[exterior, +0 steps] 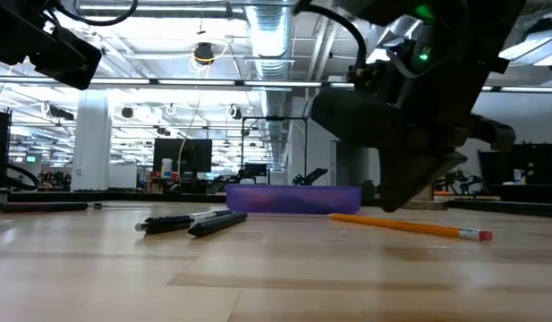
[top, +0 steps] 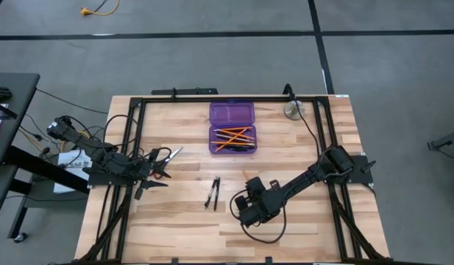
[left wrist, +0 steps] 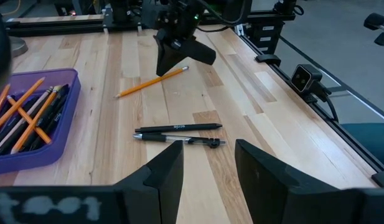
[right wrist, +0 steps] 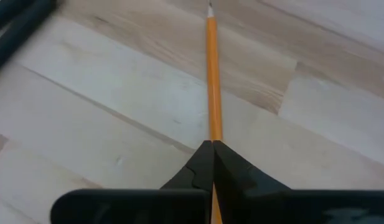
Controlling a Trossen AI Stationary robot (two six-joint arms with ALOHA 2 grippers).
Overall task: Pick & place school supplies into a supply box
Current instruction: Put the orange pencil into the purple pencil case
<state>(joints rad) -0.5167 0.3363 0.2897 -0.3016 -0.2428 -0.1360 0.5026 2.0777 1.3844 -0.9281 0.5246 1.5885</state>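
The purple supply box (top: 232, 126) lies open near the table's far edge, with orange pencils and dark pens in its near half (left wrist: 30, 118). Two black pens (top: 213, 193) (left wrist: 179, 134) lie side by side on the wood at mid-table. The red-handled scissors (top: 166, 163) lie beside my left gripper (left wrist: 207, 168), which is open above the table's left part and points toward the pens. My right gripper (right wrist: 211, 144) (top: 249, 207) is low over the near-middle of the table, shut and empty just above one orange pencil (left wrist: 151, 82) (exterior: 410, 226). My right gripper is just above the orange pencil, about mid-length (right wrist: 211, 134), coming from above and slanting down, the fingers across the pencil. The sharpened end (right wrist: 210, 7) points away from the wrist. The pencil looks to lie flat on the wood, eraser end (exterior: 477, 235) on the table.
A round silver metal object (top: 293, 110) sits at the far right, by a black frame rail (top: 212, 99) that runs around the table. Bare wood lies between the pens and the box. Cables hang off the table's left side.
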